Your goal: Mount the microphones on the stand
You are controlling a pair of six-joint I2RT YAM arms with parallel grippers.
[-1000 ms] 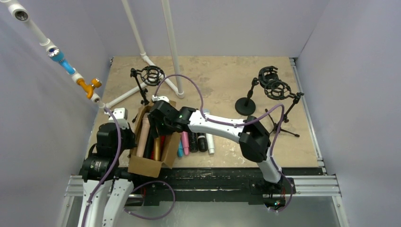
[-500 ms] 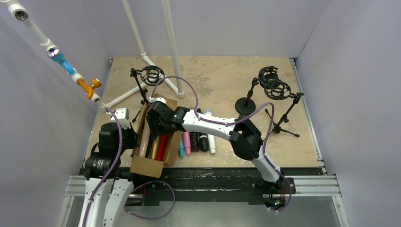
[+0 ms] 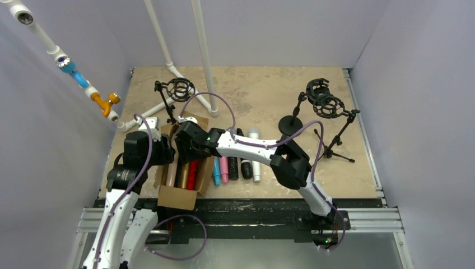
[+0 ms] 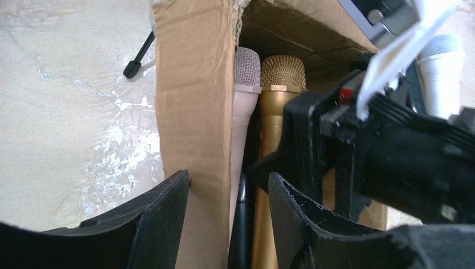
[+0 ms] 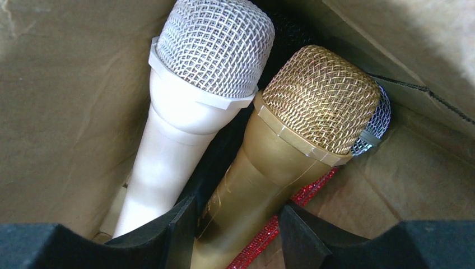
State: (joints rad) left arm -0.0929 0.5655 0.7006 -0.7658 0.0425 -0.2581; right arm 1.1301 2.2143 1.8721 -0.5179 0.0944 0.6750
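Tabletop (image 3: 263,95), box (image 4: 193,101) holding gold microphone (image 5: 302,140), peach microphone (image 5: 185,112)

Matt cardboard box (image 5: 67,112); smooth, metal-mesh-headed gold microphone (image 5: 291,140)

The mottled beige tabletop (image 3: 257,95) carries a cardboard box (image 3: 178,196), a row of loose microphones (image 3: 224,169) just beside it, and black stands (image 3: 290,125) farther back.
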